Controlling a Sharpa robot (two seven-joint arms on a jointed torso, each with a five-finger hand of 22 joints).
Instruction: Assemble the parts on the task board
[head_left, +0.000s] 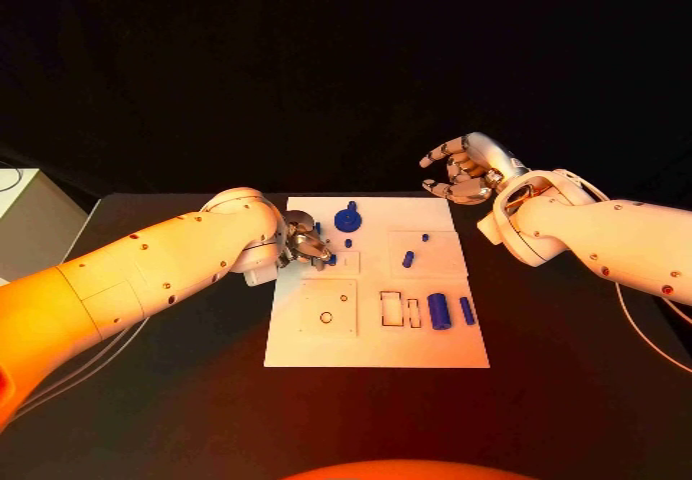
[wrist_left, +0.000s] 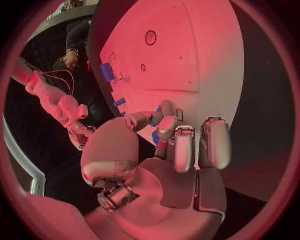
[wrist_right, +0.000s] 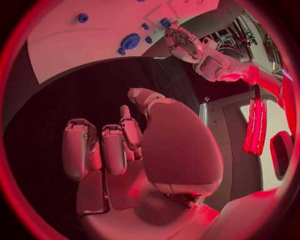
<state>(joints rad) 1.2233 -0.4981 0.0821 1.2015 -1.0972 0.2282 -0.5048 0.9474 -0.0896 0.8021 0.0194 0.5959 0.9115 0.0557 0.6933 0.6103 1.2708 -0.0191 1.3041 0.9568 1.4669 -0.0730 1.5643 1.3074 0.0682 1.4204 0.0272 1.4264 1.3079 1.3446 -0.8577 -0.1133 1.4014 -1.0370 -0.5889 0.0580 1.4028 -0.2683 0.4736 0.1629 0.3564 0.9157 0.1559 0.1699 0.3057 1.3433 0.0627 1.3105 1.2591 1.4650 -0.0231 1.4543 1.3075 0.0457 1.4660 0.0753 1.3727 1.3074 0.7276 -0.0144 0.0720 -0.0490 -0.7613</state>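
A: Where is the work happening right now?

B: At the left edge of the task board (head_left: 433, 350). The left hand (head_left: 306, 243) is down on it, fingers drawn together around a small blue part (head_left: 330, 259). The left wrist view shows a bit of blue between the fingertips (wrist_left: 167, 126), so I judge it pinched, though the fingers hide most of it and I can't be sure how firmly.

A: Why hold it there?

B: Probably to seat it. It hovers just beside a small square panel on the board, near the blue gear (head_left: 346, 217) standing toward the far edge. A fingertip pinch leaves the part's lower end free to go into a socket.

A: And the right hand?

B: The right hand (head_left: 464, 170) is lifted off past the board's far right corner, above the black table (head_left: 173, 400). Its fingers are curled in loosely with nothing in them. That keeps it clear of the left arm's working space.

A: What else waits on the board?

B: Two blue cylinders (head_left: 441, 311) lie side by side near the right edge beside a rectangular slot (head_left: 391, 308), and a short blue peg (head_left: 408, 259) sits in the panel farther back. The near-left panel has a round hole (head_left: 326, 318) with nothing in it. Most of the assembly looks undone.
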